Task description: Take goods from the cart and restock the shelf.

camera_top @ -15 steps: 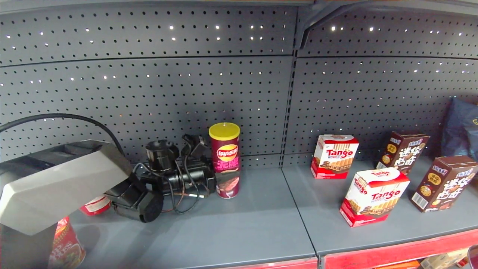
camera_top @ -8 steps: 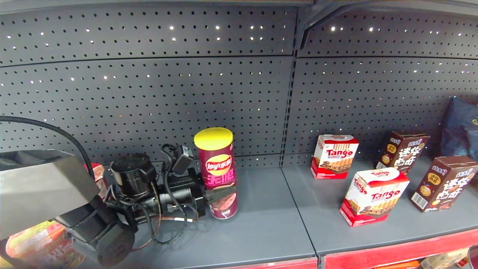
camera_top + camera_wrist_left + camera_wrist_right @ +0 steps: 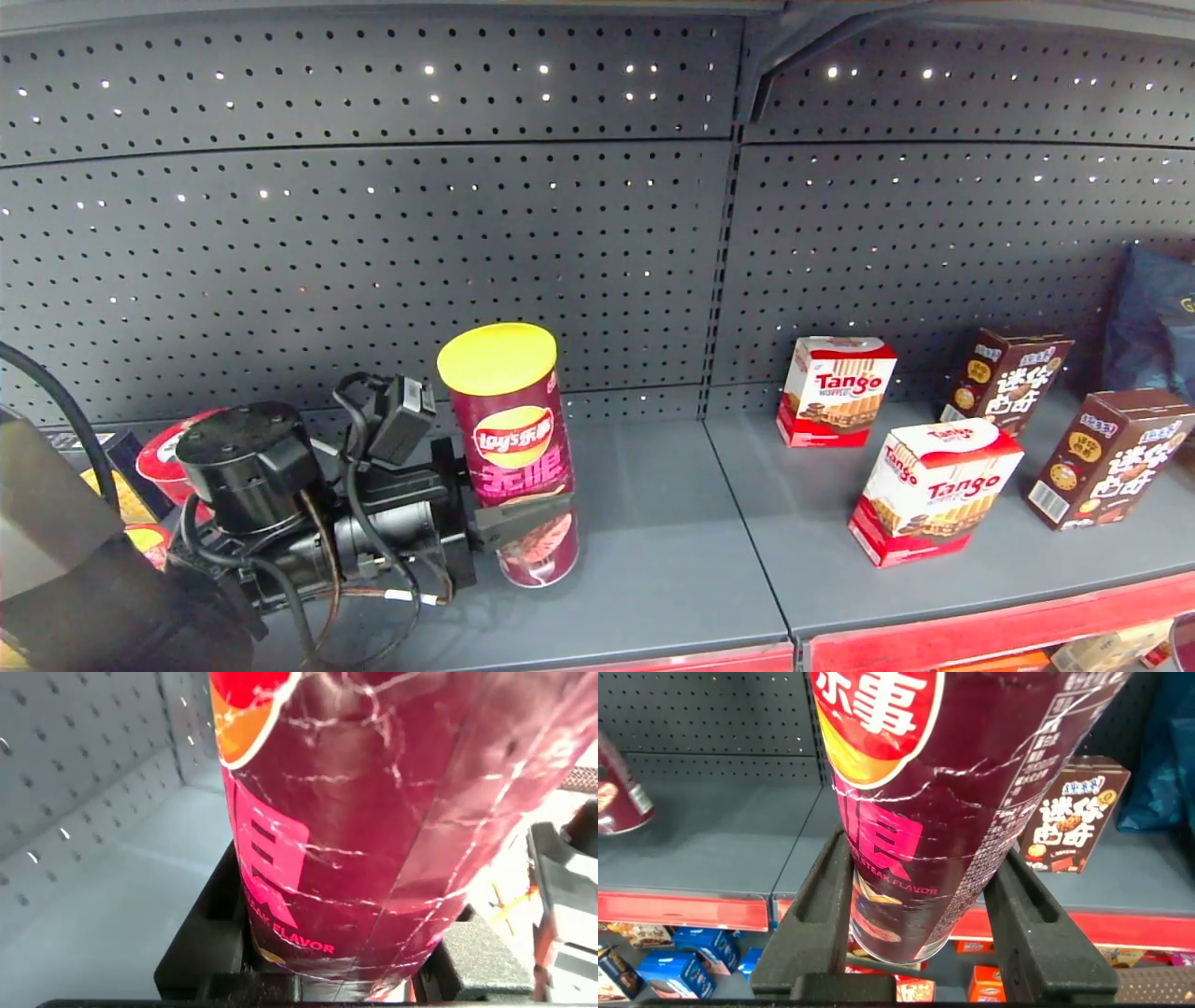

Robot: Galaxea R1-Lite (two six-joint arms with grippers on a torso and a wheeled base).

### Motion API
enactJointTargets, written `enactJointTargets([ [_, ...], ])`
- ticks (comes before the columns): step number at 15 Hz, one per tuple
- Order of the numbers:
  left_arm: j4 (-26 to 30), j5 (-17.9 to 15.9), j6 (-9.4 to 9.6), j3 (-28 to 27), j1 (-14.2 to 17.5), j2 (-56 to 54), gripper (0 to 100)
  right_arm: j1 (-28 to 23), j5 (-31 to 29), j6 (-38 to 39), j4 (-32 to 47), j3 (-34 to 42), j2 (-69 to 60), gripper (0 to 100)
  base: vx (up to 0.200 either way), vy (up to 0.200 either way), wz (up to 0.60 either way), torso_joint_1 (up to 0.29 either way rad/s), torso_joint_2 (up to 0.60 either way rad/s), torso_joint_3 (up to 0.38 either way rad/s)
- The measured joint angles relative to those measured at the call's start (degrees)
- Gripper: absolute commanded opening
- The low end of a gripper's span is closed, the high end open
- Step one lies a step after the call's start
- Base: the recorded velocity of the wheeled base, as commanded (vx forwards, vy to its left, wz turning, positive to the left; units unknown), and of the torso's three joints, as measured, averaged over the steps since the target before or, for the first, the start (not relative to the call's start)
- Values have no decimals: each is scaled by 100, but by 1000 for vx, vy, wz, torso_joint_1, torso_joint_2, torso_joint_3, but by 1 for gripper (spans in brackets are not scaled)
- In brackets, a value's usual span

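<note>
Head: L gripper point(image 3: 527, 527) clamped on tall cylindrical chip can point(image 3: 509, 420), flat yellow lid, glossy maroon wrap, slightly tilted over matte grey shelf point(image 3: 653, 560).
L wrist: black fingers point(image 3: 201, 943) hug can's curved wall.
R wrist: R gripper point(image 3: 929, 924) squeezes second can point(image 3: 943, 812), same gloss, before shelf's red edge.

The can point(image 3: 509, 448) is over the left part of the shelf point(image 3: 653, 560), near its front edge, with the pegboard point(image 3: 373, 233) behind it. The left gripper point(image 3: 530, 523) lies to the can's left and clasps its lower half. Farther left of the can sits a tub point(image 3: 159, 462). Right of the can stand a back wafer box point(image 3: 836, 390) and a front wafer box point(image 3: 934, 490). Farther right are a back biscuit box point(image 3: 1005, 378) and a front biscuit box point(image 3: 1106, 457), then a bag point(image 3: 1153, 317). The second can point(image 3: 924, 812), in the right gripper point(image 3: 924, 910), is before the shelf, right of the can.
</note>
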Motion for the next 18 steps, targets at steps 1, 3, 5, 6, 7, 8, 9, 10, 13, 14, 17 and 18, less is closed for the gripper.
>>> enactJointTargets([
  [1,-5,-2,5,96,-9,-41,0,0,2,0,2,9,-6,0,0,0,0,0,0,0],
  [3,-10,0,18,171,-9,-84,0,0,2,0,2,16,-24,0,0,0,0,0,0,0],
  [5,-11,-2,24,190,-20,-71,0,0,0,0,-1,17,-33,0,0,0,0,0,0,0],
  [6,-13,-2,43,204,-20,-27,0,0,0,0,0,22,-35,0,0,0,0,0,0,0],
  [7,-24,-2,54,221,-20,41,0,0,2,0,-6,35,-37,0,0,0,0,0,0,0],
  [8,-27,0,60,228,-18,108,0,-2,2,0,-6,41,-41,0,0,0,0,0,0,0],
  [9,-29,-2,65,229,-13,172,0,-2,0,-2,-6,48,-44,0,0,0,0,0,0,0],
  [10,-62,-2,73,223,-9,257,0,-2,0,0,-9,50,-44,0,0,0,0,0,0,0],
  [13,-427,0,65,228,-2,602,0,0,-2,0,-9,52,-48,0,0,0,0,0,0,0],
  [14,-432,-6,65,234,-2,690,0,0,-7,0,-11,57,-48,0,0,0,0,0,0,0],
  [17,-435,-9,57,239,-2,813,0,0,-9,0,-12,74,-50,0,0,0,0,0,0,0],
  [18,-438,-11,62,243,-2,830,0,0,-9,0,-9,100,-55,0,0,0,0,0,0,0],
])
